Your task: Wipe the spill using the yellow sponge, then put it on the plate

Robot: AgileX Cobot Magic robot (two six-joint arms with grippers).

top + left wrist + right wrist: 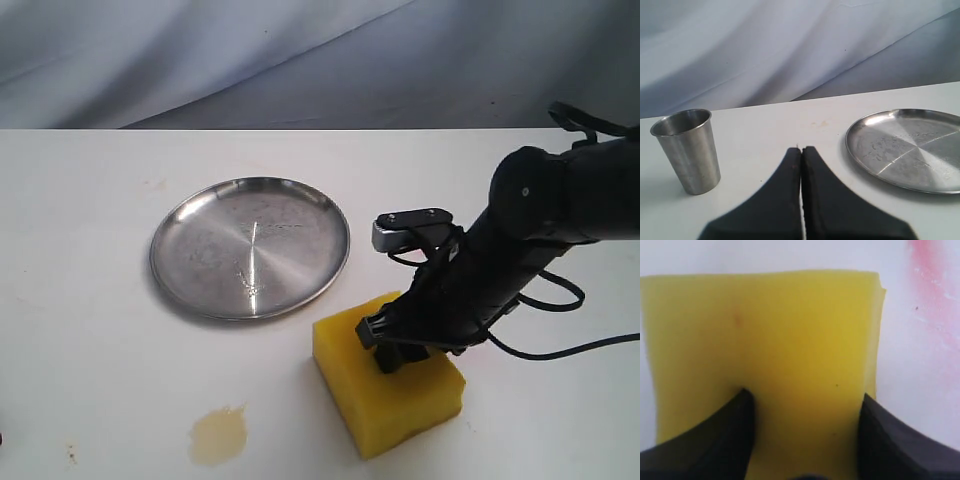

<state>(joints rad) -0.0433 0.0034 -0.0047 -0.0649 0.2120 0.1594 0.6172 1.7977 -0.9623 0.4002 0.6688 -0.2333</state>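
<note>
Nearest the lens, on the white table: the spill, pale tan, irregular, not yet wiped. To its right in the exterior view and apart from it, the yellow sponge, flat on the table, near the plate but not touching it. Plate bare.

Right gripper down on the sponge's top face. Fingers spread wide, tips pressed into the foam, one well in from the edge, the other close to a side. No clear squeeze to be seen. Left gripper away from the work, fingers pressed together, holding nothing, facing a steel cup and the plate. Pink stain on the table beside the sponge, no part of the job.

Step in hand, by the look of it: taking hold of the sponge, before any wiping. Next move likely calls for narrowing the fingers to a firm pinch on the foam, then carrying or sliding the block across to cover the puddle, with steady downward pressure. Plate last.
</note>
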